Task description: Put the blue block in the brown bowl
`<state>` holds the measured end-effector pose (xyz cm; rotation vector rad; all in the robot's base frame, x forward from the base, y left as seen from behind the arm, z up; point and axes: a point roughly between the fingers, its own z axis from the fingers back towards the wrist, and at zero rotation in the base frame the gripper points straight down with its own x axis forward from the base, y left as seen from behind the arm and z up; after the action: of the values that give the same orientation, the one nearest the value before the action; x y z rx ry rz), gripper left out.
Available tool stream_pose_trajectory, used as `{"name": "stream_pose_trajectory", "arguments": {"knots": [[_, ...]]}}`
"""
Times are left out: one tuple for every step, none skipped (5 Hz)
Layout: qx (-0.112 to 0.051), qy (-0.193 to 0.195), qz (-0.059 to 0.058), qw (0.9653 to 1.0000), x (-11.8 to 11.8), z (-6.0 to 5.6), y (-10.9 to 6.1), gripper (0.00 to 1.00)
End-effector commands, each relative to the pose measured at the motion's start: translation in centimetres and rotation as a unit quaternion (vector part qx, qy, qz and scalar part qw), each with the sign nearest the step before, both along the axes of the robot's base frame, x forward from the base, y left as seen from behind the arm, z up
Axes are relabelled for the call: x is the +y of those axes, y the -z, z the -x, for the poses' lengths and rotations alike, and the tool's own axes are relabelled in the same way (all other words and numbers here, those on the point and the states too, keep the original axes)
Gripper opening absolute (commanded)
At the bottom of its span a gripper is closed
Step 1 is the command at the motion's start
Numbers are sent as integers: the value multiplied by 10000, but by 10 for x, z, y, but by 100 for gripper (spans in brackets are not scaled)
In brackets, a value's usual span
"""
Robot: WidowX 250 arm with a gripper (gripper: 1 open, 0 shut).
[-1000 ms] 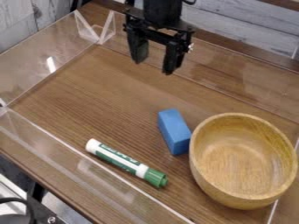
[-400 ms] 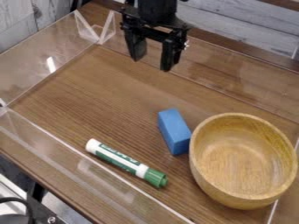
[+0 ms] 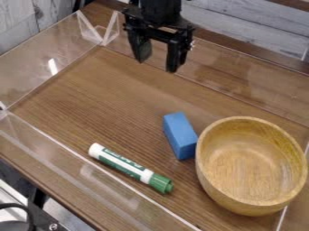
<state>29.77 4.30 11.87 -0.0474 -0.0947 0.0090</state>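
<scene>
At the far side of the table, the gripper hangs empty, fingers spread; the blue block lies just beside the brown bowl; a sound approach would descend straddling the block's narrow width; lettering on the marker pen is too small to read.

We count one blue block, one brown bowl, one white-and-green marker pen. We count one gripper with two fingers, spread apart. We count one wooden surface, bordered by clear walls.
</scene>
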Motion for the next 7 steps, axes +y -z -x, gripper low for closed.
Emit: {"name": "stream_pose_trajectory", "arguments": {"knots": [[-415,-82,-53,9991,4,-3,-20,100],[-483,-109,-51,9988,3,-1,-20,100],[-555,-140,-55,9983,2,-1,-21,100],[-631,-156,-59,9979,2,-3,-21,100],[-664,-206,-53,9976,1,-1,-20,100],[-724,-224,-61,9971,1,-3,-19,100],[-761,-229,-77,9968,2,-4,-18,100]]}}
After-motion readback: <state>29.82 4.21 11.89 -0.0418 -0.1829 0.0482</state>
